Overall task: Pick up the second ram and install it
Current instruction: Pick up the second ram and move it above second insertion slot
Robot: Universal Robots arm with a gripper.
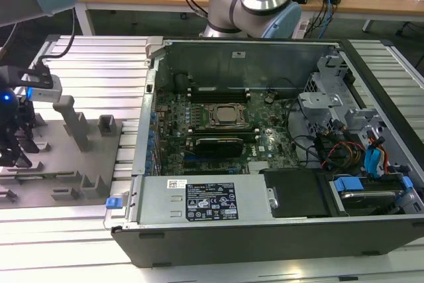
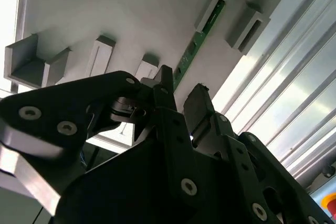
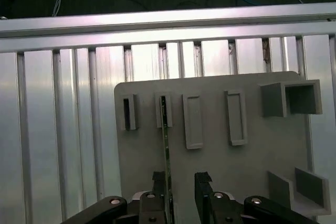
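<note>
Gripper: the black two-finger gripper (image 3: 180,179) hangs low over the plate, fingers partly open with daylight between them, pinching nothing.
Second ram: there it is, the long, thin green circuit-board stick (image 3: 166,145), running into the gap and hugging one finger. I cannot tell whether they touch.
Long axis: in the first wrist view it sits edge-on, running straight from between the fingers out to a grey slotted holder block (image 3: 170,119), which grips its far end. The near end is hidden behind the fingers.
Base: a flat grey fixture plate (image 3: 142,171) carries it all.
Neighbours: an empty slotted block (image 3: 127,113) sits just beside the stick's holder. On the other side stand two raised rectangular frames (image 3: 193,121), then an open square box (image 3: 291,98) near the plate's corner.
Room: there is bare plate on both sides of the stick, and nothing crosses its line.
Edges: the ribbed aluminium table (image 3: 63,129) spreads beyond the plate's rim, ending at a bright rail (image 3: 157,22).
Far: in the exterior view, the open black computer case (image 1: 265,230) with its large green motherboard (image 1: 265,138) lies well apart, towards the exterior view's right.
</note>
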